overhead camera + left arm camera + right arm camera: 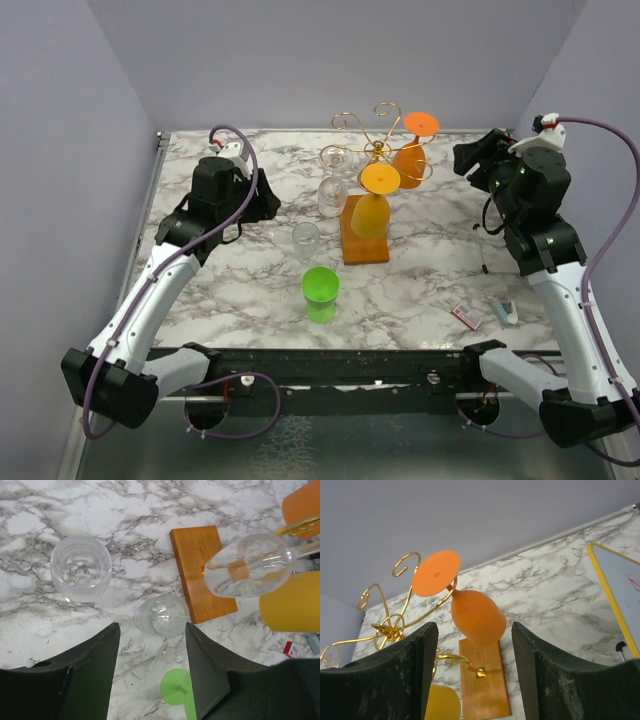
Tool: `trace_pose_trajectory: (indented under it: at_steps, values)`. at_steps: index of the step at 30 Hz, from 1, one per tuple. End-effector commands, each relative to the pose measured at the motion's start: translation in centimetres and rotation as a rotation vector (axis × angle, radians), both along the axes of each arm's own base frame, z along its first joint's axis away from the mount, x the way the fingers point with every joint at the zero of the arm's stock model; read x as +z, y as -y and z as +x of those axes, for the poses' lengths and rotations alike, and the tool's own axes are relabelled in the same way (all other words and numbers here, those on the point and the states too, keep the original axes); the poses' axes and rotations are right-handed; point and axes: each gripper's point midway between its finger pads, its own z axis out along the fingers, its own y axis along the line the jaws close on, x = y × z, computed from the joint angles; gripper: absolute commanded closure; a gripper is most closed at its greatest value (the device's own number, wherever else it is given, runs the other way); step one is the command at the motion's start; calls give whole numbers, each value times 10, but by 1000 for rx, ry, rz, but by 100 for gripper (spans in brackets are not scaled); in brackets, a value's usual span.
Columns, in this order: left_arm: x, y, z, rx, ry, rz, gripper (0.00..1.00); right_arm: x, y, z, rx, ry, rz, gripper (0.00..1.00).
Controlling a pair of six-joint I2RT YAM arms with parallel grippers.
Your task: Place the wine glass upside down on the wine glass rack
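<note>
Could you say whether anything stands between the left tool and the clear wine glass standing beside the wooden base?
Nothing visible does: the open left tool points straight at the clear wine glass, its view unblocked.

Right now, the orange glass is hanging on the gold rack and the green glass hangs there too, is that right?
Not quite. The orange glass does hang on the wine glass rack, but the green glass is on the table, nearer the arms than the rack, not hanging. The top external view shows it.
</note>
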Motion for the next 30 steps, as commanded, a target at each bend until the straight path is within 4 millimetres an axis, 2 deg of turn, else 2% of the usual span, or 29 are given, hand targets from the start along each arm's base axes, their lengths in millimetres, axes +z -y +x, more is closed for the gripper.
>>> trace_pose_trajectory:
  at_steps: [1,4,6,14,18,23,30]
  values:
    - [-34,-1,-5,12,-123,11,44,-20,15,-20,-39,-65,-65,35]
    - [-50,25,-12,-123,-203,-45,37,-25,14,-28,-21,-65,-73,35]
    - [-65,35,-13,-166,-267,-64,37,-27,12,-32,-6,-63,-72,35]
    - [-112,44,-12,-125,-375,-19,37,-33,11,-35,5,-64,-66,35]
    - [-137,40,-11,-65,-405,35,43,-35,9,-34,9,-67,-60,35]
    - [-149,47,-9,-58,-411,54,46,-36,8,-33,16,-71,-57,35]
    - [-155,50,3,-6,-407,64,49,-35,8,-35,15,-68,-47,35]
